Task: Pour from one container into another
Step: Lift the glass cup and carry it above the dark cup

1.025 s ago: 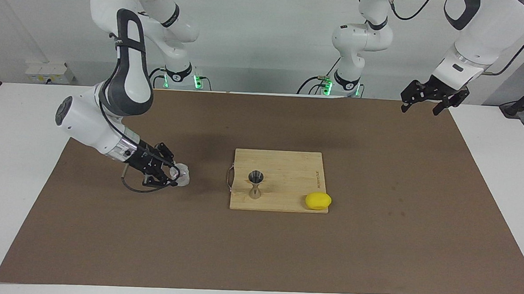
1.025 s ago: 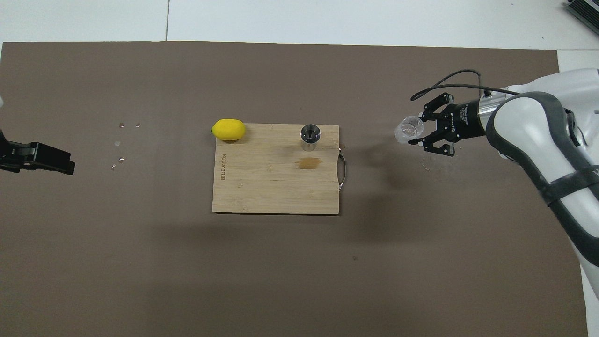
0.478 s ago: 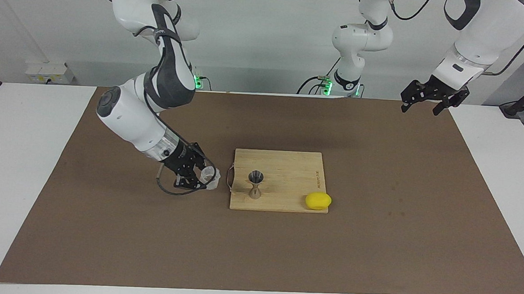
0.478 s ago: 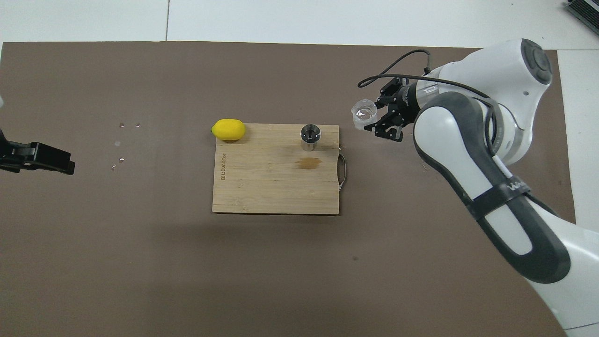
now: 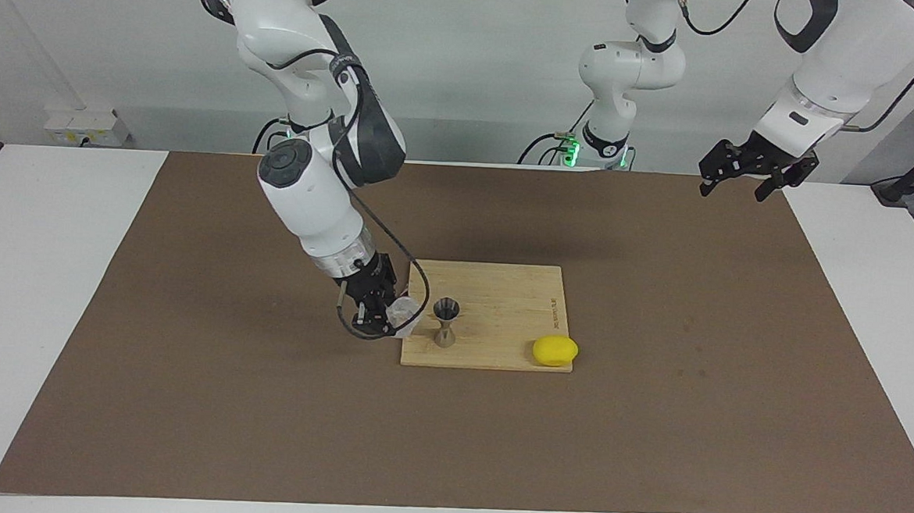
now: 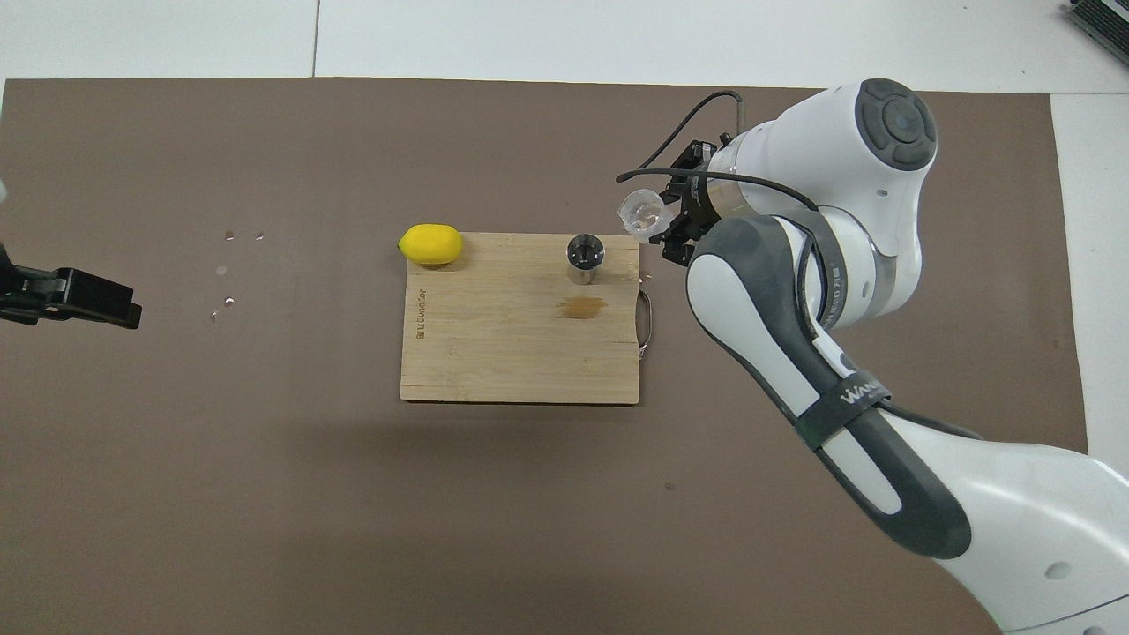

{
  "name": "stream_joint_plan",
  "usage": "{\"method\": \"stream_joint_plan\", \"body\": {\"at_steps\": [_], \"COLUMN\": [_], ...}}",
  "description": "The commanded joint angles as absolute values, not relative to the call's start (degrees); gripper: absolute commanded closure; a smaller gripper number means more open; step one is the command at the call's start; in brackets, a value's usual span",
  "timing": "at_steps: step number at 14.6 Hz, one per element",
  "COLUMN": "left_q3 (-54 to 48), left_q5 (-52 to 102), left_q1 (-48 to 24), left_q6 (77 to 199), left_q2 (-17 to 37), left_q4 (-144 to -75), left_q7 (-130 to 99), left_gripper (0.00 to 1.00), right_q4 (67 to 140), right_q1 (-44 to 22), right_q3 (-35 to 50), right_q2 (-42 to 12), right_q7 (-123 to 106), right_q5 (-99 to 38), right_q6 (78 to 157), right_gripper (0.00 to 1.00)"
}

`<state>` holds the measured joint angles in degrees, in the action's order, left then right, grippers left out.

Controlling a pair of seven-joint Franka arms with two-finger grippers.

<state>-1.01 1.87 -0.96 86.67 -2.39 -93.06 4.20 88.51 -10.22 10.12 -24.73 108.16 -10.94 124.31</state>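
Brown mat (image 5: 652,423), bamboo board (image 5: 502,290) mid-table. Right gripper (image 5: 386,315) clamped on glass tumbler (image 6: 641,214), just beside steel jigger (image 5: 445,322) w/ narrow mouth; risk: spill or knocking it over. Left gripper (image 5: 751,172) waits, fingers apart.

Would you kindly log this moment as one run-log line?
right gripper: holds glass tumbler beside jigger | left gripper: waiting | pour: not started

Right gripper (image 5: 382,315) (image 6: 663,225), arm bent steeply downward, was clamped on the glass tumbler; left gripper (image 5: 749,174) (image 6: 75,298) waited raised, fingers spread.
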Motion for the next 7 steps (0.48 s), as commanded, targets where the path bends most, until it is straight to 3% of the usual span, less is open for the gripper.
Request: {"method": "stream_joint_plan", "body": {"at_steps": [1, 7], "left_q3": [-1.14, -1.14], "left_q5": [2.55, 2.55], "left_q1": [-0.44, -0.44], "left_q6": [86.13, 86.22], "left_q2": [-3.96, -3.96], "left_q4": [-94.57, -94.57], "left_q7": [4.13, 4.13], "left_gripper": [0.00, 0.00], "right_q4": [86.66, 86.40], "right_q1": [-12.39, -14.94], "right_q3": [10.19, 10.28], "right_q2": [-25.93, -25.66], "right_q7": [109.69, 110.04], "right_q5": [-5.99, 0.70], "right_q6": [124.72, 124.72], "right_gripper": [1.00, 1.00]}}
